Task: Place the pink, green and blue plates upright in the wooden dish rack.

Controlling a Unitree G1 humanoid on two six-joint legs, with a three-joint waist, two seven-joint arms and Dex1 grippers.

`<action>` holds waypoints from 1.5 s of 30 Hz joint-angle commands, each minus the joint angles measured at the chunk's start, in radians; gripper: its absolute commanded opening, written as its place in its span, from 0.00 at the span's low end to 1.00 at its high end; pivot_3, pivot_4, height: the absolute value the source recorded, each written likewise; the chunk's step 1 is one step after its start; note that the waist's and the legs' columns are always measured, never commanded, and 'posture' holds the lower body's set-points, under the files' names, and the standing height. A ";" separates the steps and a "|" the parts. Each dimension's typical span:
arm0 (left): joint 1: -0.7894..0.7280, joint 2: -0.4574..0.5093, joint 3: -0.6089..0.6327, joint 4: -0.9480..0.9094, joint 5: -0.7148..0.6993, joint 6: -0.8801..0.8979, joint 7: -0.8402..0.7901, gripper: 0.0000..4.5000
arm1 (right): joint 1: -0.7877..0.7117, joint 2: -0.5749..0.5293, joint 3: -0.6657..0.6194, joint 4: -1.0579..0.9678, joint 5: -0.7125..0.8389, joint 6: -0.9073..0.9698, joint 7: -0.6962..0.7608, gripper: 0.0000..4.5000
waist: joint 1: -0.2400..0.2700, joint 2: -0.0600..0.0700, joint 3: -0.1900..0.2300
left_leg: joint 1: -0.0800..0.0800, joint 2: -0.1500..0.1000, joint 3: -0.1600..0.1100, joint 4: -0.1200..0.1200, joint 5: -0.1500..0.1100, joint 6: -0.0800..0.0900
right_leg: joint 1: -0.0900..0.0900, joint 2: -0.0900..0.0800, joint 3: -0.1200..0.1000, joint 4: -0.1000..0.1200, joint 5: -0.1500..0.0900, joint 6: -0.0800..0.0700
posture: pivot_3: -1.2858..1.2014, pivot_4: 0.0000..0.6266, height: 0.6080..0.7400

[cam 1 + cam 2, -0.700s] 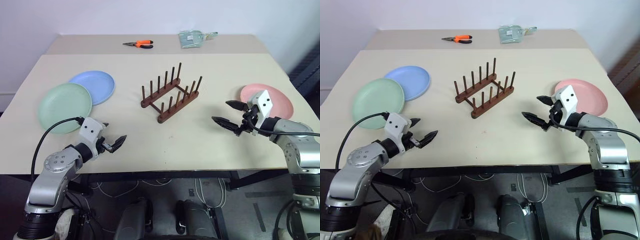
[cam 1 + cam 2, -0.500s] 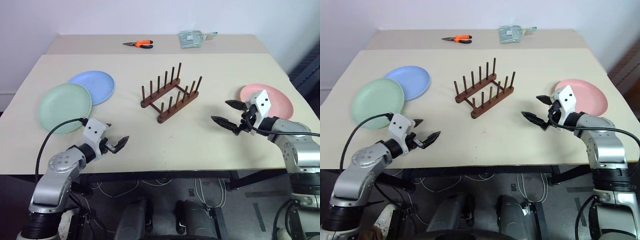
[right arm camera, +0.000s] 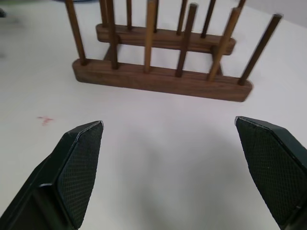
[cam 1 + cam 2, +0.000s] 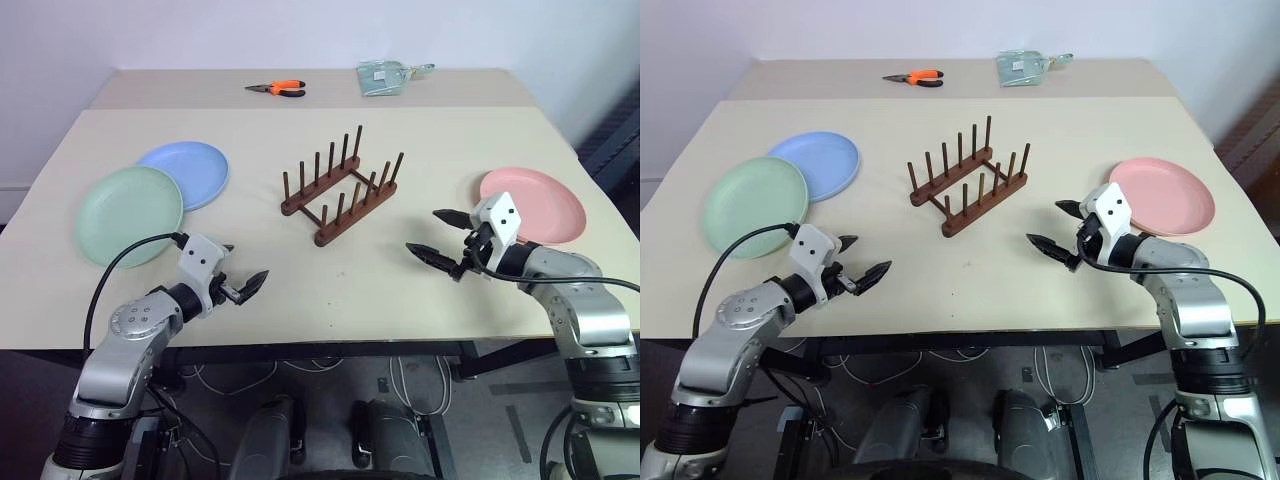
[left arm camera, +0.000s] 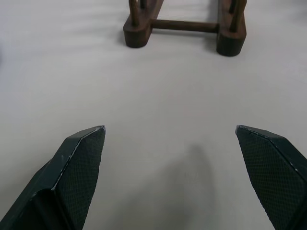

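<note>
My wooden dish rack (image 4: 342,188) stands mid-worktop (image 4: 300,270), pegs bare. Green plate (image 4: 130,214) and blue plate (image 4: 186,173) lie flat far left, pink plate (image 4: 533,202) right. Left tool (image 4: 244,283) and right tool (image 4: 432,236) hover open, gripping nothing.

Counter (image 4: 450,130): pale beige top, with a seam across its far part.
Pliers (image 4: 277,88): orange handles, lying flat on the far strip, left of centre.
Packet (image 4: 388,76): greenish and clear, far strip, right of the pliers, well apart.
Cables (image 4: 405,380): on the floor under the counter's near edge.
</note>
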 commanded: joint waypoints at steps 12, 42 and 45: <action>-0.379 -0.241 -0.261 0.427 0.158 -0.105 0.023 0.99 | 0.102 0.041 -0.003 -0.250 0.071 0.116 -0.087 1.00 | 0.004 0.000 -0.001 | -0.001 -0.001 0.000 0.001 -0.001 0.002 | 0.000 0.000 0.000 0.000 0.000 0.001 | 0.52 0.24 1.00; -0.748 -0.256 -0.355 1.008 0.232 -0.499 -0.552 0.28 | 0.219 -0.098 -0.032 -0.294 0.057 0.122 -0.013 1.00 | 0.002 0.000 -0.001 | -0.001 -0.001 0.001 0.003 -0.001 0.003 | 0.001 0.001 0.000 0.000 0.000 0.002 | 0.52 0.24 1.00; -0.760 -0.239 -0.359 1.059 0.261 -0.533 -0.552 0.59 | 0.226 -0.094 -0.035 -0.295 0.050 0.119 -0.026 1.00 | 0.003 0.000 -0.001 | -0.001 -0.001 0.001 0.003 -0.001 0.003 | 0.001 0.001 0.000 0.000 0.000 0.002 | 0.52 0.24 1.00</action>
